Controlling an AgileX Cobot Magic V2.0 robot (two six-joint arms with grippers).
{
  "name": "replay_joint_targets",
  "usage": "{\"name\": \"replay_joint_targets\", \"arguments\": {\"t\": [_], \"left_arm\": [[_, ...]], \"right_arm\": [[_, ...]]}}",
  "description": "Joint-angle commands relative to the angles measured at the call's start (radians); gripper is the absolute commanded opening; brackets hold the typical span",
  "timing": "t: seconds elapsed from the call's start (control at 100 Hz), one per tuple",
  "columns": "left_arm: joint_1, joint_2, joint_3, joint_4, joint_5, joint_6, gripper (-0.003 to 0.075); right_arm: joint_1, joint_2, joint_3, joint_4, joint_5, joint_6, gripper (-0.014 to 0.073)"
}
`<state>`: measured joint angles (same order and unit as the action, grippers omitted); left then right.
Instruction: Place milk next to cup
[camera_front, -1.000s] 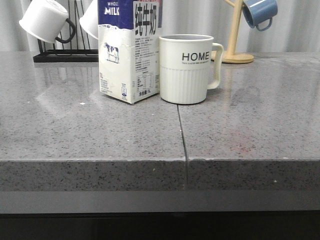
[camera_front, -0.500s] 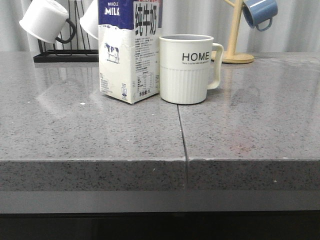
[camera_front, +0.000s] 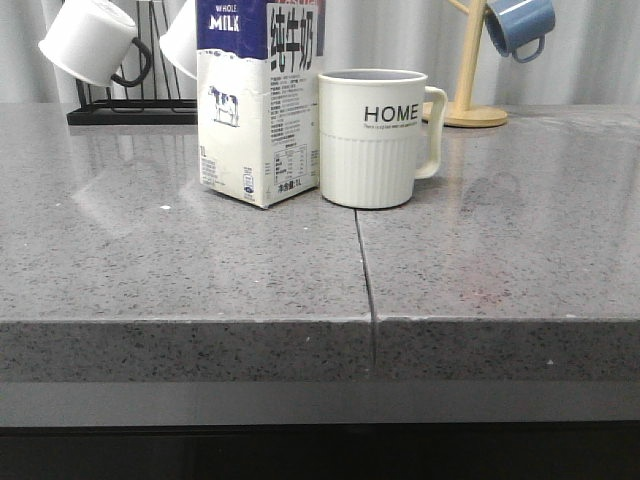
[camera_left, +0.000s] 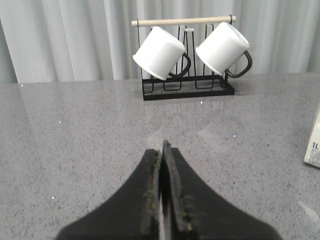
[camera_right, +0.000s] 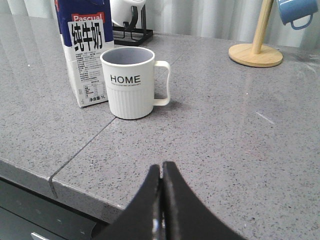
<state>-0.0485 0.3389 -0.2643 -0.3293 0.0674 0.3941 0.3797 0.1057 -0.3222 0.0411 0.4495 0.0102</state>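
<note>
The milk, a tall cream-white carton with a blue top band, stands upright on the grey counter, right beside the cup and to its left. The cup is a cream mug marked "HOME", its handle pointing right. Both also show in the right wrist view, milk and cup. A corner of the milk shows in the left wrist view. My left gripper is shut and empty over bare counter. My right gripper is shut and empty near the counter's front edge, well short of the cup. Neither gripper shows in the front view.
A black rack with white, black-handled mugs stands at the back left. A wooden mug tree with a blue mug stands at the back right. A seam runs across the counter from the cup to the front edge.
</note>
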Motion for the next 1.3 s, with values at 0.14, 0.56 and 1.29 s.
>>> {"name": "replay_joint_targets", "arguments": {"t": [0.14, 0.56, 1.29], "left_arm": [[0.002, -0.049, 0.018, -0.004, -0.101, -0.001, -0.002], [0.019, -0.246, 0.194, 0.283, -0.118, -0.327, -0.0021], [0.019, -0.374, 0.306, 0.312, -0.044, -0.319, -0.002]], "right_arm": [[0.002, 0.012, -0.028, -0.005, -0.073, -0.005, -0.0065], [0.002, 0.012, -0.028, -0.005, -0.073, -0.005, -0.0065], [0.002, 0.012, -0.028, -0.005, -0.074, -0.005, -0.0065]]}}
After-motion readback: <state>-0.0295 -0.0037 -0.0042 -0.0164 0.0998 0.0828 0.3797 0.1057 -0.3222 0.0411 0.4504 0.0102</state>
